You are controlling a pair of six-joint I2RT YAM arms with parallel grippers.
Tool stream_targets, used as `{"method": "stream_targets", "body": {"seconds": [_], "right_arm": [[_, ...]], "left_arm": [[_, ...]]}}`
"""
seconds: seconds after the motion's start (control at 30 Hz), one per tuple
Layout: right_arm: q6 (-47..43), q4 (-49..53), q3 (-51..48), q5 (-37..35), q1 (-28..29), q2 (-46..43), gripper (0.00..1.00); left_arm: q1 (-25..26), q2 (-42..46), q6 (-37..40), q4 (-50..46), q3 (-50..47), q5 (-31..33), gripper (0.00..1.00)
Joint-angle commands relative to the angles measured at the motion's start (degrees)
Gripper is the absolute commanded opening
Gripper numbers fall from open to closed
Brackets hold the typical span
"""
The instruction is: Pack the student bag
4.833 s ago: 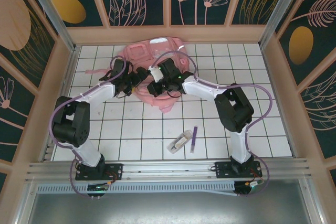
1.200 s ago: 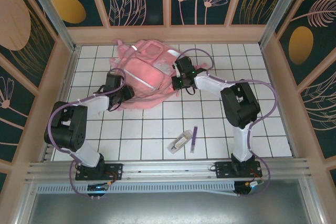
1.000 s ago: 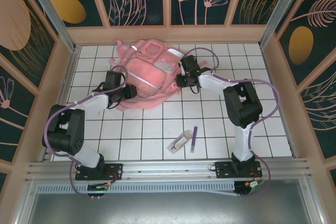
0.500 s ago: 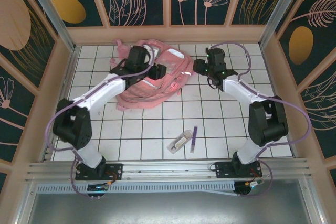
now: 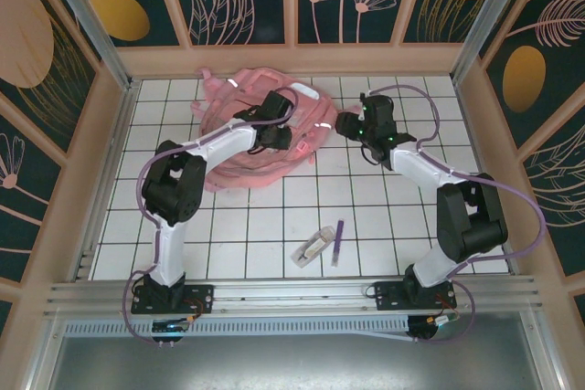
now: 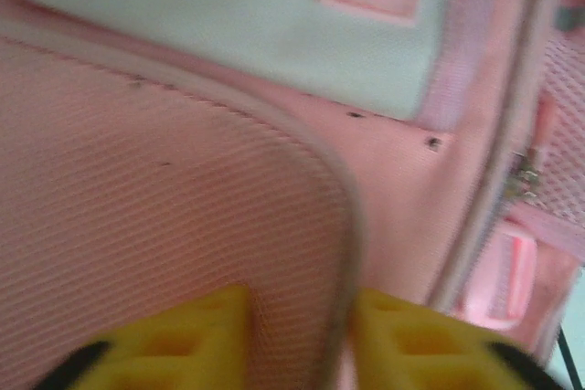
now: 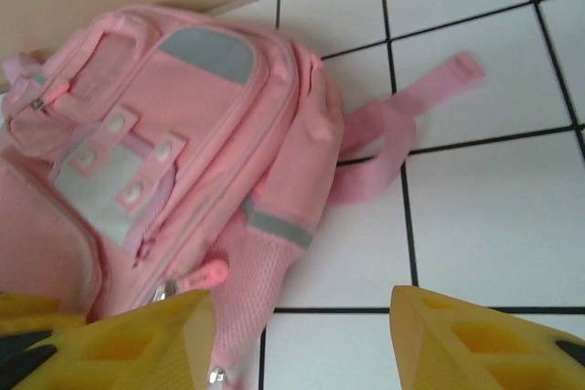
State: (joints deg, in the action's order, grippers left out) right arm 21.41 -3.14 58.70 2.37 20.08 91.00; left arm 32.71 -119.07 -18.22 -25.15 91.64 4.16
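Observation:
The student bag [image 5: 239,139], a soft pink backpack, lies at the back of the table near the far wall. My left gripper [image 5: 279,138] reaches over its front. In the left wrist view the yellow fingers [image 6: 206,331] are closing around the bag's piped edge, so my left gripper [image 6: 302,308] is not yet shut on it. My right gripper [image 5: 351,125] hovers just right of the bag. It stands open [image 7: 303,308] over white tile, beside the bag's mesh side pocket [image 7: 247,271] and a loose strap [image 7: 393,125].
A purple pen [image 5: 337,242] and a small clear case [image 5: 312,248] lie on the white tiled table [image 5: 256,226] near the front. The wooden back wall [image 5: 292,59] runs close behind the bag. Wooden side walls close in both sides.
The left arm has swung right and down across the bag and is closing on its fabric. The right gripper has moved right and opened beside the bag. The bag has barely moved.

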Motion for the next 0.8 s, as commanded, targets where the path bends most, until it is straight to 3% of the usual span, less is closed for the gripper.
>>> {"method": "stream_targets", "body": {"seconds": [0.0, 0.1, 0.33, 0.4, 0.77], "right_arm": [[-1.36, -3.22, -0.95, 7.07, -0.12, -1.05, 0.52], [-8.18, -6.36, -2.52, 14.20, 1.08, -0.38, 0.51], [-49.81, -23.91, -12.12, 37.71, 1.34, 2.11, 0.51], [-57.97, -24.54, -10.41, 40.24, 1.44, 4.30, 0.52], [-62.96, -30.05, -0.05, 40.18, 4.28, 16.98, 0.51]], "left_arm": [[-0.72, -1.85, -3.42, -2.74, 4.10, -0.53, 0.05], [-0.72, -0.72, -3.93, -4.05, 6.69, -3.67, 0.01], [-0.97, 3.68, -1.31, -7.88, 10.46, -11.93, 0.00], [-1.27, 4.77, -1.71, -7.72, 9.90, -15.11, 0.00], [-2.82, 6.79, -11.54, -0.79, 7.94, -26.51, 0.00]]}}
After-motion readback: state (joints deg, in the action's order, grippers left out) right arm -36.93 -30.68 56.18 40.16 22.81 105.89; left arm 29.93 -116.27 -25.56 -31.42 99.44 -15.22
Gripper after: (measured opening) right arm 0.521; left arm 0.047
